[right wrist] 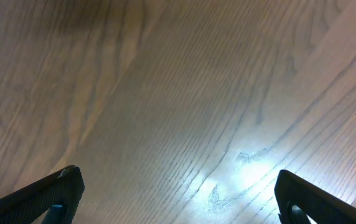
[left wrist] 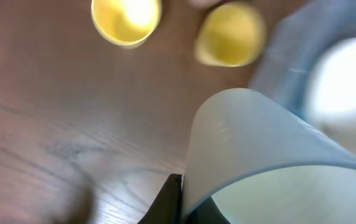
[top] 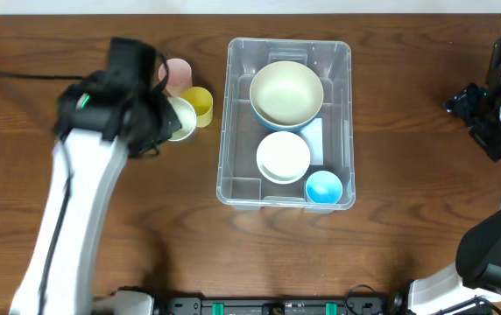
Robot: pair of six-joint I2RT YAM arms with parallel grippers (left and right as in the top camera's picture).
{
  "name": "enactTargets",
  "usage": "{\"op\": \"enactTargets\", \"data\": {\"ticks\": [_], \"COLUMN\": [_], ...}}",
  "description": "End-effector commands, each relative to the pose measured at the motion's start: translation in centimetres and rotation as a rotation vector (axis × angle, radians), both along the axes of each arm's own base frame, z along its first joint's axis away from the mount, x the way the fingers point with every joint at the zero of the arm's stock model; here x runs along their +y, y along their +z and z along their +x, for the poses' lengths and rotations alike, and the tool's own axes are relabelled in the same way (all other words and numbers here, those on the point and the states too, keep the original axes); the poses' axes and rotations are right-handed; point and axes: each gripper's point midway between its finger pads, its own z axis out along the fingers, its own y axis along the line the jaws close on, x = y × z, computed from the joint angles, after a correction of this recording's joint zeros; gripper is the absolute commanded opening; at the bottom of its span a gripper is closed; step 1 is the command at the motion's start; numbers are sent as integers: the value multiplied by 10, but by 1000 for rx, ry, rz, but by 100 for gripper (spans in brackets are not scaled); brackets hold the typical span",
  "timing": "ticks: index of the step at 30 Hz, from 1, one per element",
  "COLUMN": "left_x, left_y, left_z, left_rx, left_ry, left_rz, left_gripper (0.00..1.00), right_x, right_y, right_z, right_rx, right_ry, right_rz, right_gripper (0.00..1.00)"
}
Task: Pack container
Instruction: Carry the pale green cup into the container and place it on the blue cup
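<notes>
Pale cup (left wrist: 259, 143) pinched in left pincer (left wrist: 190, 205), half-hidden overhead.

Container (top: 233, 114) left strip free; bowls (top: 285, 92) fill rest.

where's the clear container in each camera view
Overhead: the container is centre-right on the table, with bowls inside.
Left wrist: a blurred clear wall at the upper right.
Right wrist: not in it, only bare wood between the fingertips.
Shared landmark: the pale cup, just left of the container from overhead and large in the left wrist foreground.
</notes>
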Motion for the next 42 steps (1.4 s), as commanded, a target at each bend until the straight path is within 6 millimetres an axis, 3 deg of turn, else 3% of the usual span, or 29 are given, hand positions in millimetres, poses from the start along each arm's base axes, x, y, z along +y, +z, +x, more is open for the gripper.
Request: {"op": "enactTargets", "data": {"ticks": [1,4,7,11,17,21,29,42], "left_x": [-24,-62,-105,-156,-205,-223,-246,-254], "left_y": [24,32,26,4,-39,-63,-85,-102], "left_z": [-19,-33,-43,-50,-55,-59,-69,-65], "left_rx": [-75,-99,-95,-56,34,83,117,135], "left_ry": [-108,-239,-379,-522,-635,-675,-733,-743], "left_rz": [-17,-60,-67,-59,-19,8,30,42], "left_gripper": [6,6,6,6,6,6,6,6], "right_x": [-4,-4,-4,-4,-4,-4,-4,-4], "right_y": [2,2,2,2,2,2,2,2], "right_z": [-2,-1,-2,-2,-2,-2,-2,-2], "right_rx": [-3,-3,-3,-3,-3,-3,-3,-3], "right_ry": [-19,-19,-19,-19,-19,-19,-19,-19], "right_rz": [-19,-19,-19,-19,-19,-19,-19,-19], "right_gripper": [99,99,99,99,99,99,99,99]}}
